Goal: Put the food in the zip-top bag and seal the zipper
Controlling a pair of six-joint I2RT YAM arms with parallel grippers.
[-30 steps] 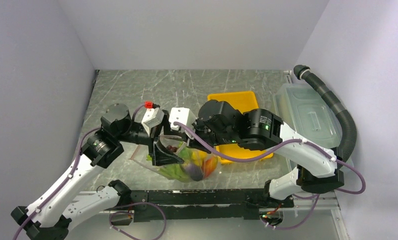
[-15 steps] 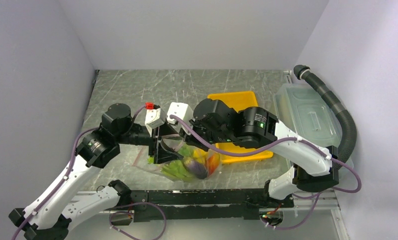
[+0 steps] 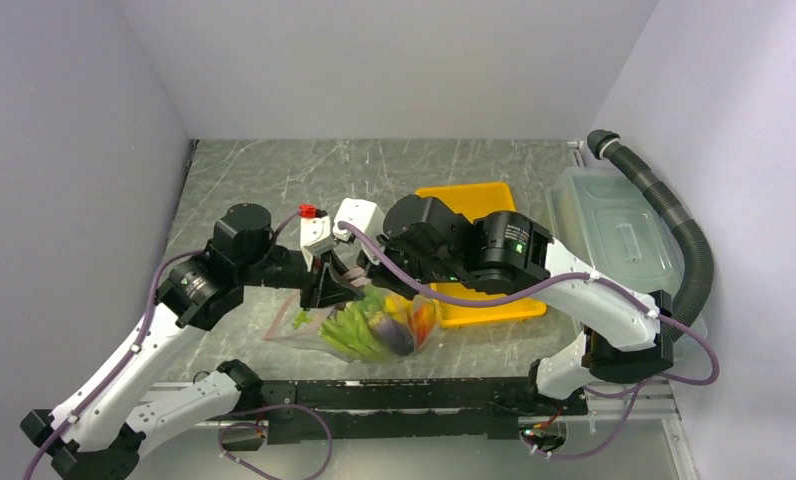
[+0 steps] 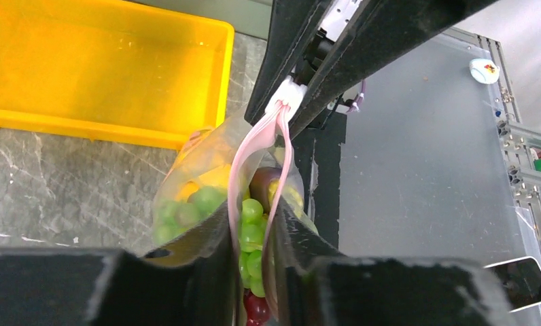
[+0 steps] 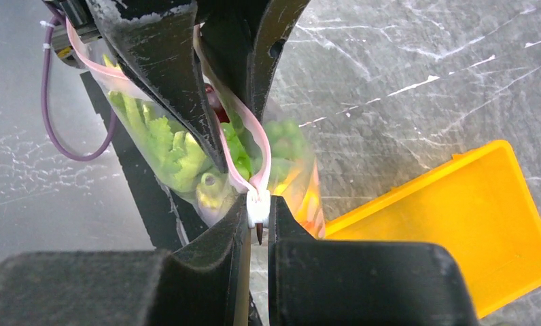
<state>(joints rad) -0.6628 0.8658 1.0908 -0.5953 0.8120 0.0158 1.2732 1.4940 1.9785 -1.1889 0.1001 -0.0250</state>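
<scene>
Pinching the bag point(image 4: 186, 200) mouth at bottom centre of the left wrist view, the left gripper point(image 4: 254, 238) has its jaws almost closed, and both pink zipper point(image 4: 271, 125) strips run up between them. Food point(image 4: 251, 214), grapes and leafy greens, sits inside the bag right at the jaws. Farther up, the right gripper point(image 5: 257, 204) is clamped tight on the white slider point(image 4: 286, 95) at the zipper's end. Yellow tray point(image 4: 105, 129) upper left, on the table point(image 4: 64, 190).

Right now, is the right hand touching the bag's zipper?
Touching. The right wrist view shows the right hand closed on the white slider at the end of the zipper, with no gap.
</scene>
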